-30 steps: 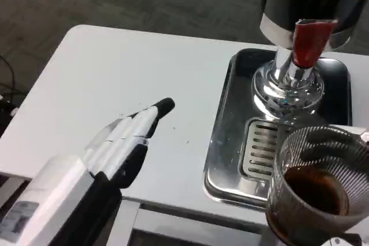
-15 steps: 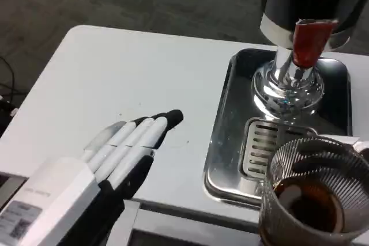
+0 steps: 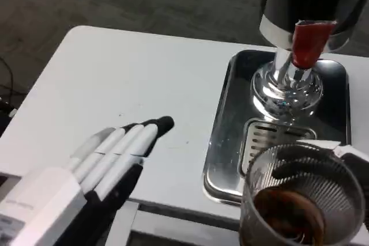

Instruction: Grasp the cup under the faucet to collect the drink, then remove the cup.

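Head view: white table (image 3: 115, 67) carries a steel drip tray (image 3: 222, 142) with the dispenser's red-handled faucet (image 3: 308, 41) above it; I've got the ribbed cup (image 3: 297, 200), dark drink inside, at the tray's near edge, clear of the faucet. Right hand (image 3: 354, 168) grips its far side, left hand (image 3: 115, 154) hovers open, fingers together. I judge removal underway; next, set it down level

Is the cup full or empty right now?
Partly filled: the ribbed clear cup holds dark brown drink low in its bottom, gripped by the right hand.
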Controlling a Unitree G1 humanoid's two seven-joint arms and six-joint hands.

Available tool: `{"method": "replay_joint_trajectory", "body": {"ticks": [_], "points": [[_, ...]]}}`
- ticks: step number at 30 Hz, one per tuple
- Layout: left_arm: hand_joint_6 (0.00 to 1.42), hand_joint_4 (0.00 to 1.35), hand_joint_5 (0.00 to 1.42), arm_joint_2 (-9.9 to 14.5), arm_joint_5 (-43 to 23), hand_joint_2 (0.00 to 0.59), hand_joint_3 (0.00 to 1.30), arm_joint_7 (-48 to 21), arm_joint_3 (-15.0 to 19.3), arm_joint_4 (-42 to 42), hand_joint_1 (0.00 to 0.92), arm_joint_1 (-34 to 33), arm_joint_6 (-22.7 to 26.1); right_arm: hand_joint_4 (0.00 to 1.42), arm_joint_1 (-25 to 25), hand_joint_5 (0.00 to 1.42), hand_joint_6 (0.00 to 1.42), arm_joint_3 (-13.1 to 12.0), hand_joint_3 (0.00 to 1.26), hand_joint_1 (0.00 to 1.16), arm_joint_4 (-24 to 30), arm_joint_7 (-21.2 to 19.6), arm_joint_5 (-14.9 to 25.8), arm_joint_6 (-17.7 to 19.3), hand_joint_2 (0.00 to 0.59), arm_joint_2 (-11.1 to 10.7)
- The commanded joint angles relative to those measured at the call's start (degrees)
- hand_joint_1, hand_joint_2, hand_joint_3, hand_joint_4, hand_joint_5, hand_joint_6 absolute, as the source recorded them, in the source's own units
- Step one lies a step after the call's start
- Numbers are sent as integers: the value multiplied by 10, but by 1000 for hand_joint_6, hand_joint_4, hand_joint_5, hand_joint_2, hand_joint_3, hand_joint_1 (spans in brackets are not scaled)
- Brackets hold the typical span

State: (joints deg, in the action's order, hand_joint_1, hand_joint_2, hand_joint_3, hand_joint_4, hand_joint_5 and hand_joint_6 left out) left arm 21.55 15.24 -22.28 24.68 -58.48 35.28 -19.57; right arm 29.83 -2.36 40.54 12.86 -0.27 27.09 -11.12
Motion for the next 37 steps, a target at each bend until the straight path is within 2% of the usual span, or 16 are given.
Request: {"method": "replay_joint_trajectory", "body": {"ticks": [1,6,11,18,27,37], "points": [[0,0,15,-3,-18,56,0,-4,32,-5,0,15,-11,627,-25,757,654,38,609,817,6,-4,-30,11,176,11],[0,0,15,1,-24,56,0,-8,48,16,0,17,-26,627,-42,757,654,64,609,815,0,-9,-59,3,178,20],[0,0,15,10,-19,56,0,-10,41,38,0,3,-33,627,-77,757,654,84,609,814,-21,-17,-86,-19,178,30],[0,0,23,21,-9,58,0,-16,23,51,0,-26,-28,627,-108,757,654,90,609,813,-40,-26,-103,-34,179,35],[0,0,26,26,4,59,0,-21,3,53,0,-43,-20,627,-116,757,654,91,609,813,-49,-35,-109,-37,179,35],[0,0,27,28,25,56,0,-25,-1,49,0,-42,-22,627,-126,757,654,88,609,813,-57,-38,-107,-37,179,32]]}}
